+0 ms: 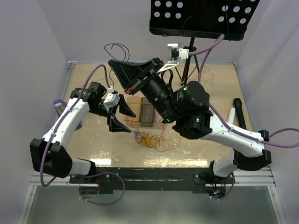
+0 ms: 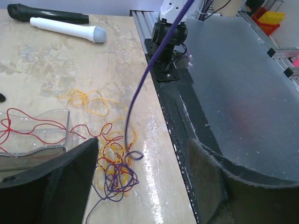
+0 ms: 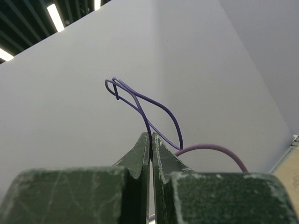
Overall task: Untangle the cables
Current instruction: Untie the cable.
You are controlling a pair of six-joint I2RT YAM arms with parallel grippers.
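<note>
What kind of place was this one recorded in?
Probably a lab or workshop robot cell: a worn tabletop boxed in by plain pale panels, a black mounting plate along its near edge, strip lights on a dark ceiling, and yellow parts bins beyond.

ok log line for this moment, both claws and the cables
right claw: shut on purple wire, raised | left claw: open beside tangle | purple wire: low end in tangle | task: unfinished
</note>
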